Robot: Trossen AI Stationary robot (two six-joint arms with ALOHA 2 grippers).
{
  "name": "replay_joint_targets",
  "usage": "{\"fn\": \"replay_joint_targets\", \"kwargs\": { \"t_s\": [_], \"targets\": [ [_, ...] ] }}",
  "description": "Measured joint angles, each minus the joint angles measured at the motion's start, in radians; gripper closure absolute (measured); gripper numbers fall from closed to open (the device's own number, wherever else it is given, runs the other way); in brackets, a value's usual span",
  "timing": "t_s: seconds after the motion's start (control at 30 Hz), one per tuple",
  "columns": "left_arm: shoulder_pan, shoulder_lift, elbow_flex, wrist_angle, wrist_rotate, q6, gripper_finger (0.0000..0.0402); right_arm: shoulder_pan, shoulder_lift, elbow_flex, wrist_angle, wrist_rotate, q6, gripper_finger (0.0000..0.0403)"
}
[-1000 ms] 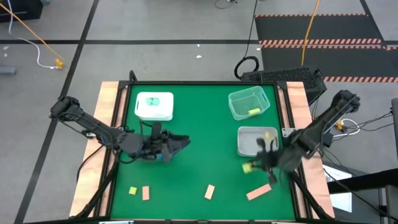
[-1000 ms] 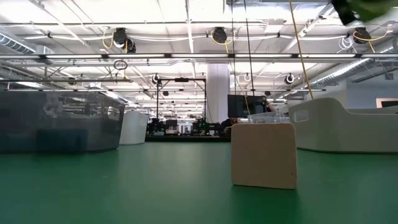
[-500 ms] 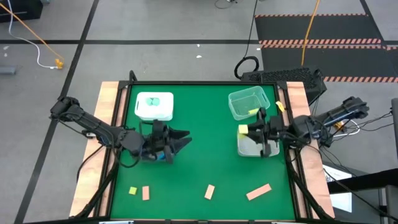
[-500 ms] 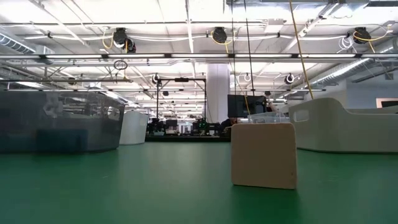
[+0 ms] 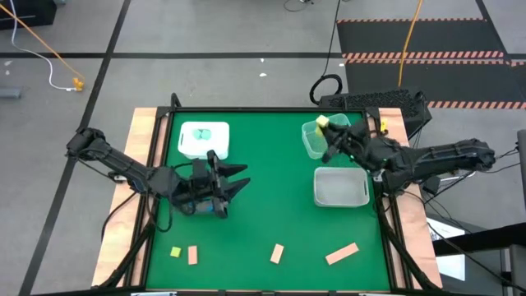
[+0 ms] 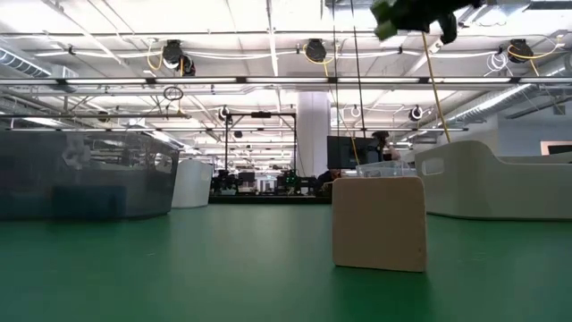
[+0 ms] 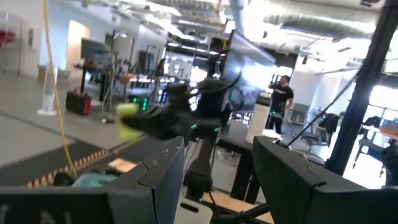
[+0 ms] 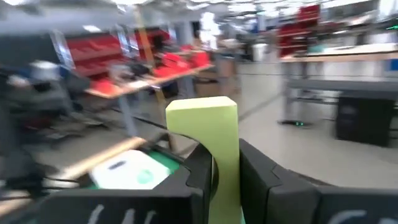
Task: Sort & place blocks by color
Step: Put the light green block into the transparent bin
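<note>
From above, the right gripper hung over the clear tray at the table's far right, its fingers pinching a yellow-green block; the arm reached in low from the right edge, stretched nearly flat past the far side of the grey tray. The left gripper waited mid-table, near the white tray that held teal pieces, its jaws spread and holding nothing. Along the near edge lay a small yellow-green cube, a tan block just beside it, another tan one and a tan bar, all still unsorted. From table height, a tan block stood close to the lens, and the carried block showed high overhead in the right gripper. The left wrist view looked across at the right arm with its greenish block, blurred, between the left arm's own parted fingers. The right wrist view showed the block upright, clamped on its two flat faces by the fingers, most of it standing proud. I judged such a piece light, stiff and smooth-sided, not fragile, best taken across opposite flat faces, as here, though it might slip or pivot if gripped lightly.
</note>
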Motion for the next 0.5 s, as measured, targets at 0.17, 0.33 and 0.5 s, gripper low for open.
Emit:
{"fn": "replay_joint_targets", "kwargs": {
  "t_s": [0.17, 0.33, 0.5],
  "targets": [
    [-0.033, 0.000, 0.000, 0.041, 0.001, 0.051, 0.0211, -0.130, 0.045, 0.000, -0.135, 0.024, 0.045, 0.0365],
    [-0.085, 0.000, 0.000, 0.037, 0.001, 0.008, 0.0211, -0.253, 0.091, 0.000, -0.290, 0.015, 0.154, 0.0365],
    [-0.130, 0.000, 0.000, 0.030, -0.125, -0.084, 0.0211, -0.357, 0.127, 0.000, -0.402, -0.126, 0.284, 0.0364]
  ]
}}
